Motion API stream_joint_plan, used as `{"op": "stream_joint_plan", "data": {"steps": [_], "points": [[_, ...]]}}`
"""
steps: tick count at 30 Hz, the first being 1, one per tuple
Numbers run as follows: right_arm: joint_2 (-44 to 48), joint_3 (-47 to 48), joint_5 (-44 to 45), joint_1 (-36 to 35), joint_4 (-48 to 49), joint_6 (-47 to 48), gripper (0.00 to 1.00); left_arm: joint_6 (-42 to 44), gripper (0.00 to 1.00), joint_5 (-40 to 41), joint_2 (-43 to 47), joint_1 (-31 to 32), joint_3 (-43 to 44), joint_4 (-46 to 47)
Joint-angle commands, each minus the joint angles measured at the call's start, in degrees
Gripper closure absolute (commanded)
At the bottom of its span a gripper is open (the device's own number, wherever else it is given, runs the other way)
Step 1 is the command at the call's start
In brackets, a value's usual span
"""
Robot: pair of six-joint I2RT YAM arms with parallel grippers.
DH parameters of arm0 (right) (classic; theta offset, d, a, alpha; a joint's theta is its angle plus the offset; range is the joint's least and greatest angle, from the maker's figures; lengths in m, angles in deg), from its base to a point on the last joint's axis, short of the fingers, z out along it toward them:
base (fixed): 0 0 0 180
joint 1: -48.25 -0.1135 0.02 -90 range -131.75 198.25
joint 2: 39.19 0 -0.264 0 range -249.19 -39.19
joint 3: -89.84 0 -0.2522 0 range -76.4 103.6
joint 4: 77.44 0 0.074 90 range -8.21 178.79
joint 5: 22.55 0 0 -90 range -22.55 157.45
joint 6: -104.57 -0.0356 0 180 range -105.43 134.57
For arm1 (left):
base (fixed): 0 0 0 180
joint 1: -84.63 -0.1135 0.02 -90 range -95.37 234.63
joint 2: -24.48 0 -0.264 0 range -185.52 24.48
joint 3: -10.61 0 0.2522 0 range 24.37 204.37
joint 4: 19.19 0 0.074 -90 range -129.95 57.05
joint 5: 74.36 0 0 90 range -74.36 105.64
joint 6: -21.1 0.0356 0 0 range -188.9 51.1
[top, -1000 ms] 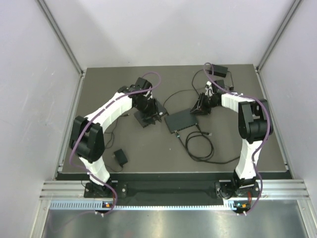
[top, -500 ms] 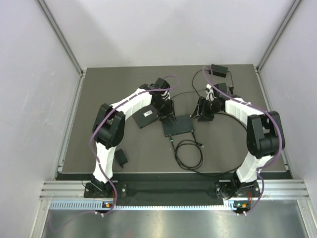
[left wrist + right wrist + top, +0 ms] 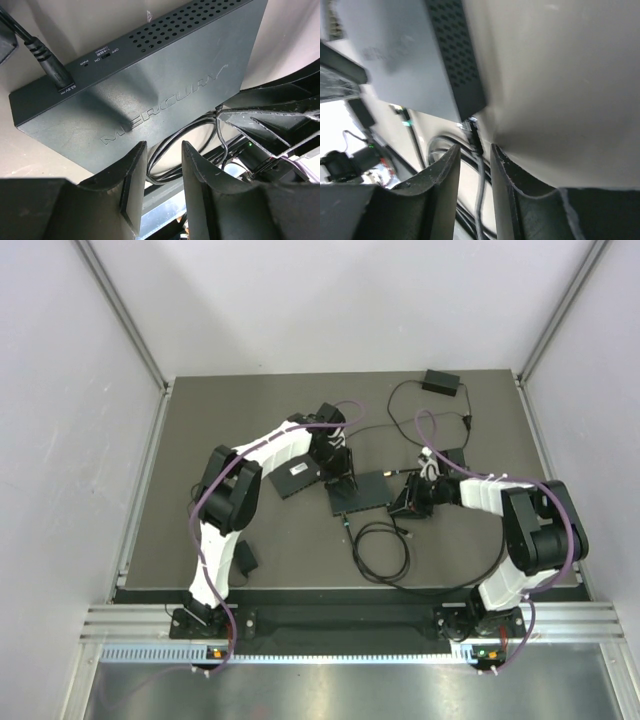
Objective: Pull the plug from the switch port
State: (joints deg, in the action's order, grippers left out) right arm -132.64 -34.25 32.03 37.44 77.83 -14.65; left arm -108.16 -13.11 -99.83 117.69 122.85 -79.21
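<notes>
Seemingly light and stiff, the small plug (image 3: pixel 473 133) sits in a corner port of the switch (image 3: pixel 405 60), best pinched on its body, not its limp cable (image 3: pixel 481 195), by the right gripper (image 3: pixel 474 152), whose fingers stand slightly apart and empty.

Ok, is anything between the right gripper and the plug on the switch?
Nothing visible. In the right wrist view the plug sits at the corner of the switch, just beyond the right gripper, which is open and lined up with it. Only the plug's own cable trails back toward the gripper.
</notes>
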Motion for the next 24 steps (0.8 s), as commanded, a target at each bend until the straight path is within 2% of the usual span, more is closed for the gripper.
{"op": "stream_joint_plan", "data": {"steps": [1, 10, 14, 24], "points": [[1.96, -1.89, -5.44, 0.61, 13.93, -4.25, 0.69, 0.86, 0.61, -0.95, -0.05, 0.25, 1.10, 0.21], [-1.73, -5.67, -8.08, 2.72, 22.73, -11.30, 0.67, 1.65, 0.61, -2.71, -1.99, -0.27, 1.46, -0.67], [-3.31, -8.83, -10.46, 4.30, 30.01, -15.52, 0.67, 1.65, 0.61, -3.06, -2.16, -0.54, 1.10, -0.59], [-6.74, -10.24, -11.34, 5.45, 34.69, -19.29, 0.67, 1.30, 0.61, -3.50, -1.99, -0.54, -0.30, -0.15]]}}
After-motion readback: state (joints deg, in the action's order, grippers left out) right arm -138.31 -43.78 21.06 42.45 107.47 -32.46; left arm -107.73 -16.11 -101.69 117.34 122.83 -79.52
